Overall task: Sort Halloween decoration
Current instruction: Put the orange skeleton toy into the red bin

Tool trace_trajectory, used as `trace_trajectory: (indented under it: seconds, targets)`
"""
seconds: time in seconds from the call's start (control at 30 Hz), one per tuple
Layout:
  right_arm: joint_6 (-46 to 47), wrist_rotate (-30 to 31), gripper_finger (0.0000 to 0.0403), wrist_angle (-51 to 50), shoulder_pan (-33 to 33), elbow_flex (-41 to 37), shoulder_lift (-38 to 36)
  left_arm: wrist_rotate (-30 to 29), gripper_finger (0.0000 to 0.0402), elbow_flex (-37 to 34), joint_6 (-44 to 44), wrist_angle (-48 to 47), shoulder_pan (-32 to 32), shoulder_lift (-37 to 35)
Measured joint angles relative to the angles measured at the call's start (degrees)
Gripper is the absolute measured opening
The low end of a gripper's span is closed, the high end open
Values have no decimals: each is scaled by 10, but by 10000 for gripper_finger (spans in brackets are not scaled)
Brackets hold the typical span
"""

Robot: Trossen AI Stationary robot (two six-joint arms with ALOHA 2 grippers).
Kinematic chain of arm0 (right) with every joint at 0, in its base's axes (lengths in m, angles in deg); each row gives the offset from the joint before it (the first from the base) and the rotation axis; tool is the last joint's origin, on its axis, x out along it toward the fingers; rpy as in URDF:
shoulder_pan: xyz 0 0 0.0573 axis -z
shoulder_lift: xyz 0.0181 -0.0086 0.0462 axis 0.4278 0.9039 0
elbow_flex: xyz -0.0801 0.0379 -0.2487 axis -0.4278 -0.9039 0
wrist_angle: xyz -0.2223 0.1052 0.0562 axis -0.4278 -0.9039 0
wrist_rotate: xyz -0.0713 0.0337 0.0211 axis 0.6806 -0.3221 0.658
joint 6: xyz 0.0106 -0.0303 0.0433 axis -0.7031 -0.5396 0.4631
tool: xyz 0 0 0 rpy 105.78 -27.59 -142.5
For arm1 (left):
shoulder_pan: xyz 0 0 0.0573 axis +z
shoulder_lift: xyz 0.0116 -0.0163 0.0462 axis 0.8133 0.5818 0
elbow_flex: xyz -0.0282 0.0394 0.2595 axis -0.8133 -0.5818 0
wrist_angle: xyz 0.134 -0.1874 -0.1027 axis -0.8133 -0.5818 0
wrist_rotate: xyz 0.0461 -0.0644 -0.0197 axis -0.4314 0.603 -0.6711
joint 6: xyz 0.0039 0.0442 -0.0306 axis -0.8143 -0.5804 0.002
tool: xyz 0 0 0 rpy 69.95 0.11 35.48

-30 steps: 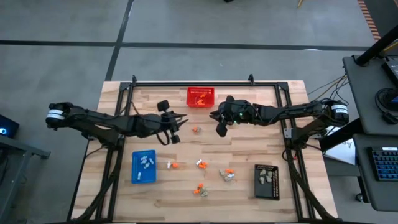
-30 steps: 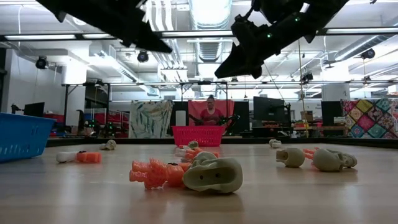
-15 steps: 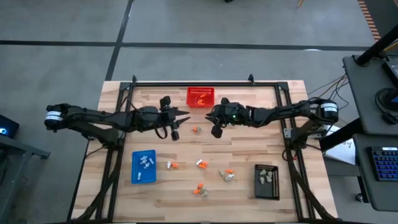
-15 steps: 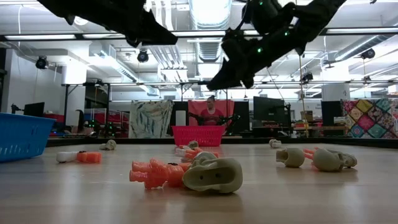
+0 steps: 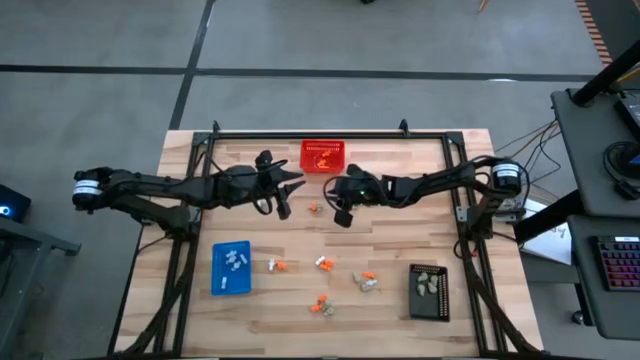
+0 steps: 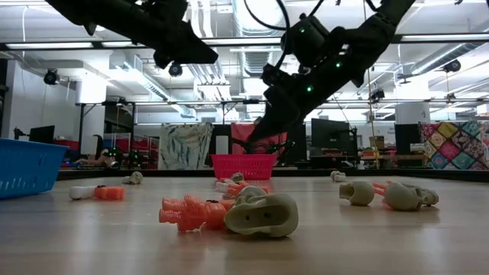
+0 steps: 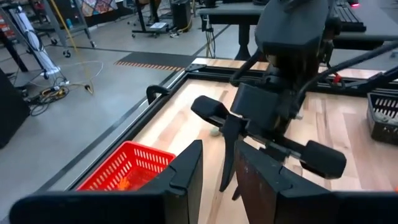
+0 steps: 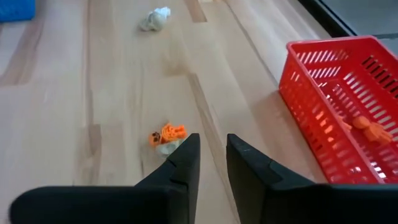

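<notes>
The right gripper, fingers slightly parted and holding nothing, hangs nearest the small orange trinket on the table, just beyond its fingertips and in front of the red basket.

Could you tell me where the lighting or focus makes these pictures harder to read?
Low view: bright ceiling lights leave both arms as dark silhouettes, and the nearest grey-beige skull looks soft. Right wrist view: the orange trinket and red basket are evenly lit and readable.
</notes>
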Motion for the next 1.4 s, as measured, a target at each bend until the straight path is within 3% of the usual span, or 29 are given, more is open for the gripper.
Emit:
trace_trajectory:
  seconds: [0.3,1.1,1.4]
  targets:
    - [-15,-4,90,2,0,22,41,-1,75,0,1,-7,0,0]
    - [9,-4,90,4,-1,22,38,-1,75,0,1,-11,0,0]
    - [15,37,71,-1,-2,22,39,-1,75,0,2,-12,0,0]
